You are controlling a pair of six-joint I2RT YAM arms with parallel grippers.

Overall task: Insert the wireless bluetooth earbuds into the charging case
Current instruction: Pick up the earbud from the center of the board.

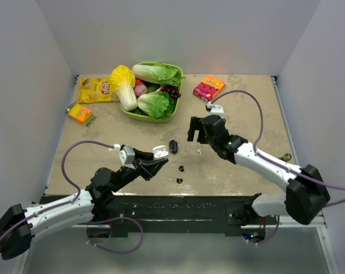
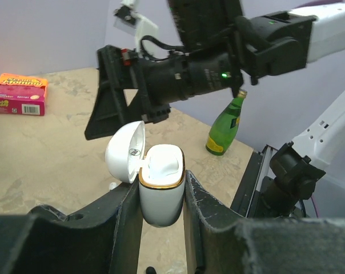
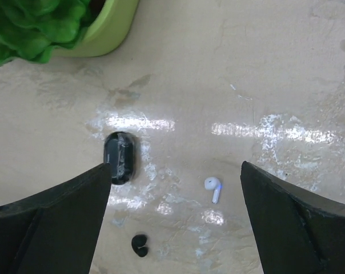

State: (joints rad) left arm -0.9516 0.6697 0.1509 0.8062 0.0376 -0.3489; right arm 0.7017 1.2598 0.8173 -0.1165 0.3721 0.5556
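Left tool [image 2: 161, 212] gripped the small white glossy charging case [image 2: 161, 177], lid open, above the tan desk [image 3: 264, 68]. Right tool [image 3: 175, 171] hung open over a tiny white earbud; pinching it seemingly came next.

I had the top camera high behind both arm bases, looking down and forward over the whole table [image 1: 241, 114]. My left wrist camera looked almost level across it, close behind the charging case [image 2: 161, 188], facing the right arm [image 2: 189, 74]. The right wrist camera stared straight down from close above, sharing the black oval object [image 3: 120, 158] with the top view.
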